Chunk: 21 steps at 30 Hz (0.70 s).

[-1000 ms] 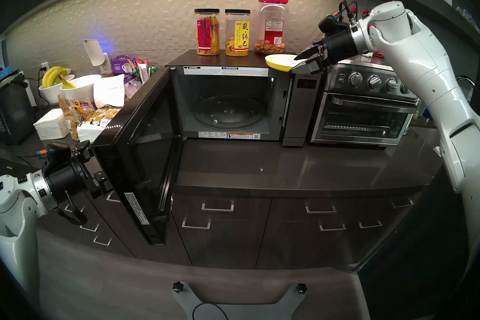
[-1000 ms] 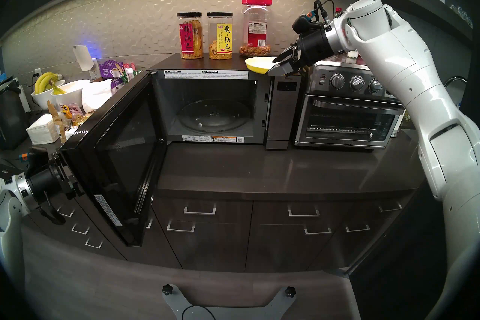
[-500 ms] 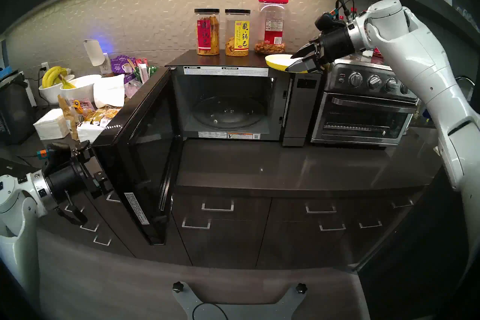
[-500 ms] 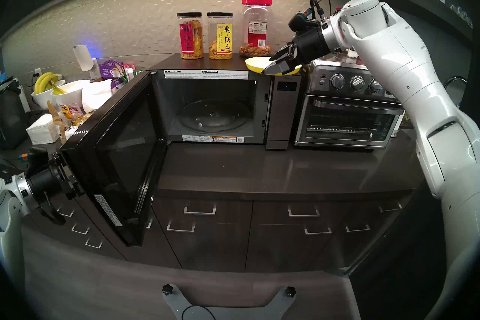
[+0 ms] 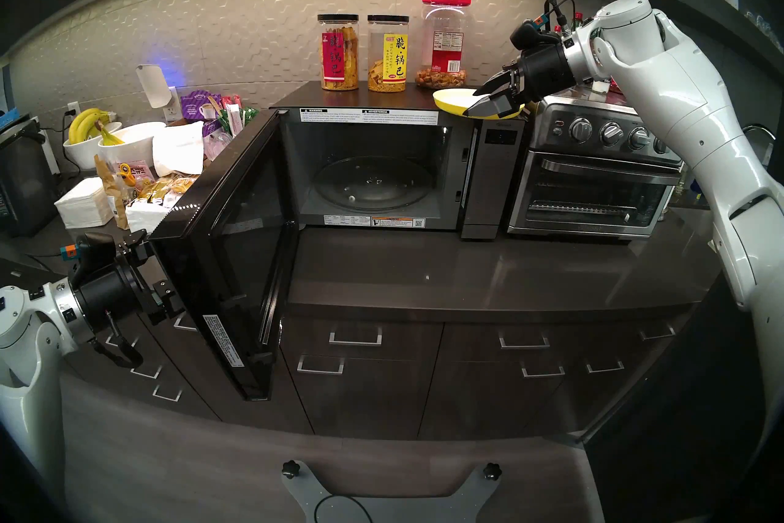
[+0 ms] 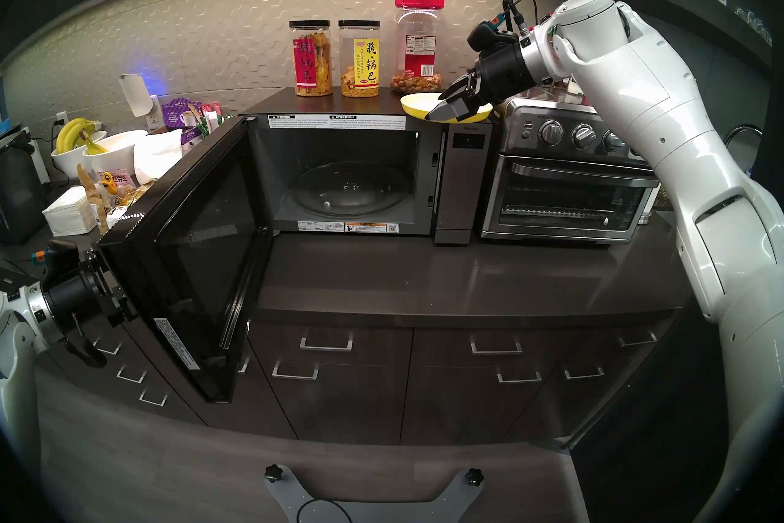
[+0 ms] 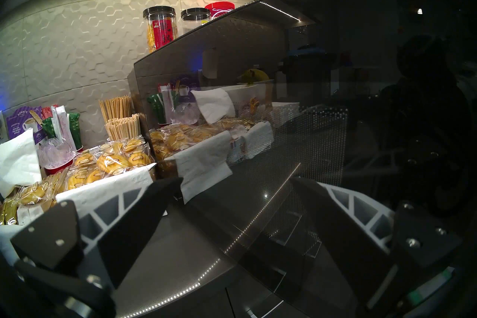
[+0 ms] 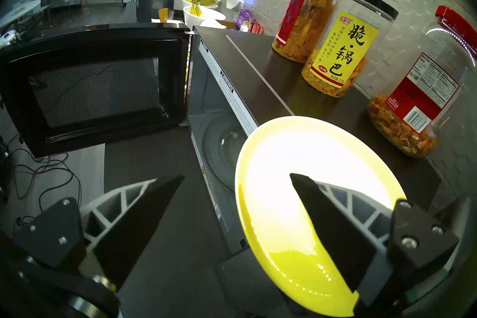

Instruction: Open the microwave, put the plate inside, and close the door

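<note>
Left gripper: my fingers spread wide, nothing between them, parked just beside the outer glass of the door near the counter's front-left edge.
Snack clutter: white bowls of bananas, napkins and wrapped cakes crowd the counter's left end, behind the door.
Door: swung fully open on its left hinge, jutting out past the counter's front edge, inner mesh window facing the cavity.
Microwave: stands mid-counter against the back wall, cavity open, the glass turntable bare inside.
Jars: three snack jars in a row along the back edge of the microwave's top.
Plate: yellow, lying on the microwave's top at its front-right corner, part of its rim overhanging the front edge above the control strip.
Right gripper: my fingers spread apart astride the plate's near rim, one finger over its pale inner face, the other out in front below the rim; not yet pinching it.
Toaster oven: sits on the counter just beside the microwave's right side, door shut.
</note>
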### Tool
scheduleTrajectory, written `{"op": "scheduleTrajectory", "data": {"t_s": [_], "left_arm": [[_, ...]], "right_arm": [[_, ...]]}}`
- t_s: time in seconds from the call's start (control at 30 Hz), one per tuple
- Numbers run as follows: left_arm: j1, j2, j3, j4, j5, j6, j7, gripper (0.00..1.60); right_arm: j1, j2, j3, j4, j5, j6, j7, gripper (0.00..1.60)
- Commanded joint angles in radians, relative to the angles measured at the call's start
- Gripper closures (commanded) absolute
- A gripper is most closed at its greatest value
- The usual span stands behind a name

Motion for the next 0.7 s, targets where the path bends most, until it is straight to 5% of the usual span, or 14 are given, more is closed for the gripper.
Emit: {"op": "scheduleTrajectory", "data": {"t_s": [0.0, 0.67], "left_arm": [[0.001, 0.001, -0.006, -0.011, -0.001, 0.001, -0.002, 0.00], [0.000, 0.001, -0.006, -0.011, 0.000, 0.002, -0.003, 0.00]], "right_arm": [[0.032, -0.006, 0.001, 0.010, -0.005, -0.003, 0.012, 0.00], [0.035, -0.040, -0.010, 0.048, -0.044, 0.007, -0.005, 0.00]]}}
